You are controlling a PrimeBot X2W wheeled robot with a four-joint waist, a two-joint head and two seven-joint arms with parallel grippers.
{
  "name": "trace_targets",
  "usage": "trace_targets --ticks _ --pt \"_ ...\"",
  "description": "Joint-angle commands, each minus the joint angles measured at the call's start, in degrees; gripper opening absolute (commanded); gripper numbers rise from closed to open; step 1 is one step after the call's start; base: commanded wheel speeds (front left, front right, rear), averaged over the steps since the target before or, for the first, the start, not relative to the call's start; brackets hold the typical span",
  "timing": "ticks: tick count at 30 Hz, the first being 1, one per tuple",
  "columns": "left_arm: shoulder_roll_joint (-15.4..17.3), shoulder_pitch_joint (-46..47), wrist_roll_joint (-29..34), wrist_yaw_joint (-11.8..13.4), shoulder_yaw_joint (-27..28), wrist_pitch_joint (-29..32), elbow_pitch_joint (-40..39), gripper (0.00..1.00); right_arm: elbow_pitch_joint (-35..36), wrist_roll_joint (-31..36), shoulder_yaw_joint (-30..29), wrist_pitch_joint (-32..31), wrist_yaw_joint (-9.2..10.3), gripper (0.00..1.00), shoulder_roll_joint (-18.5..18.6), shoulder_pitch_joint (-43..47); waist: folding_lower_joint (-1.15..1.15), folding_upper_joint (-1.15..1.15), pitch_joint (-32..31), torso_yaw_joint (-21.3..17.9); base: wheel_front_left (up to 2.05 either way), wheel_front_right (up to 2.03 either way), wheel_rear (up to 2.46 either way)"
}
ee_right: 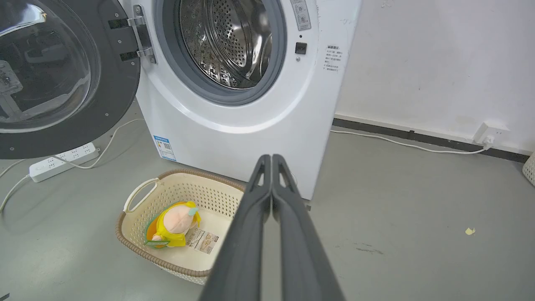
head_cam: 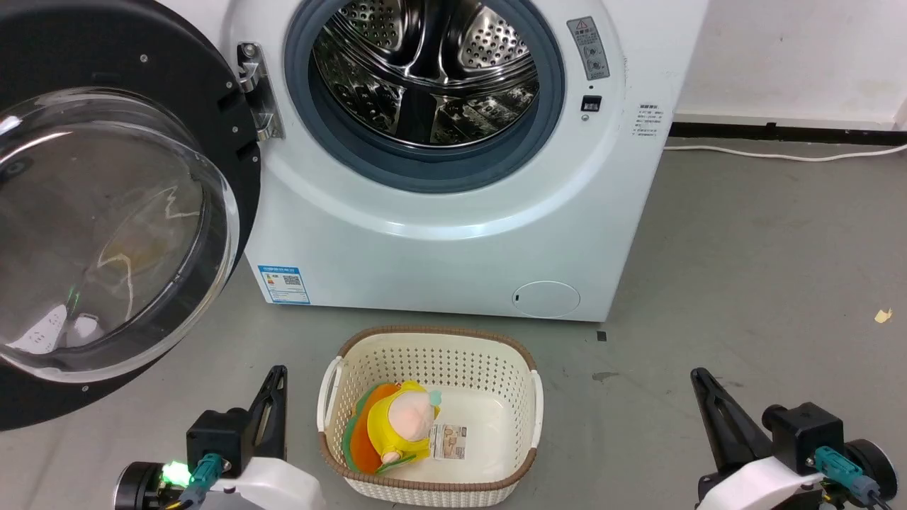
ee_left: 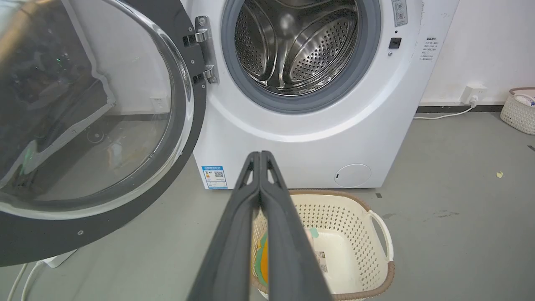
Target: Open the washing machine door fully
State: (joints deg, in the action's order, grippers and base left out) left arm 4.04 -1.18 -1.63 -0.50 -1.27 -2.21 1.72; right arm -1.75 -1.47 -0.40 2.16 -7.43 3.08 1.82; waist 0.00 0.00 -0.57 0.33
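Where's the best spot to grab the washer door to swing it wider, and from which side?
Probably the black rim of the door, low on the side away from the hinge, approached edge-on from below with the left tool. The glass bowl bulges smoothly with nothing to pinch, and the far rim gives most leverage.

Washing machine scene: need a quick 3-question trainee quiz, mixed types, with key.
1. True or false: the washing machine door stands open, leaving the drum exposed.
2. What lies in the basket in front of the machine? A) a yellow plush toy B) a folded towel C) a detergent bottle
3. Fill in: the left gripper and the right gripper both have their fingers ___.

Key: 1 true; 2 A; 3 shut.
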Motion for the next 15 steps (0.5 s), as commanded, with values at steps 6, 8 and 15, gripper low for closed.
trace_targets --ticks 6,8,15 --pt "-0.67 0.84 0.91 0.37 0.56 0.95 -0.89 0.0 0.9 0.76 0.23 -0.89 -0.05 0.0 -0.19 -1.22 0.0 0.0 0.23 -0.13 0.0 0.0 0.0" --pt "-0.85 0.97 1.18 0.42 0.82 1.42 -1.2 0.0 1.22 1.02 0.3 -1.36 -0.05 0.0 -0.19 -1.44 0.0 0.0 0.35 -0.2 0.0 0.0 0.0" --pt "-1.16 1.18 1.63 0.5 1.27 2.21 -1.72 0.0 1.75 1.47 0.4 -2.16 -0.06 0.0 -0.2 -1.82 0.0 0.0 0.57 -0.33 0.0 0.0 0.0"
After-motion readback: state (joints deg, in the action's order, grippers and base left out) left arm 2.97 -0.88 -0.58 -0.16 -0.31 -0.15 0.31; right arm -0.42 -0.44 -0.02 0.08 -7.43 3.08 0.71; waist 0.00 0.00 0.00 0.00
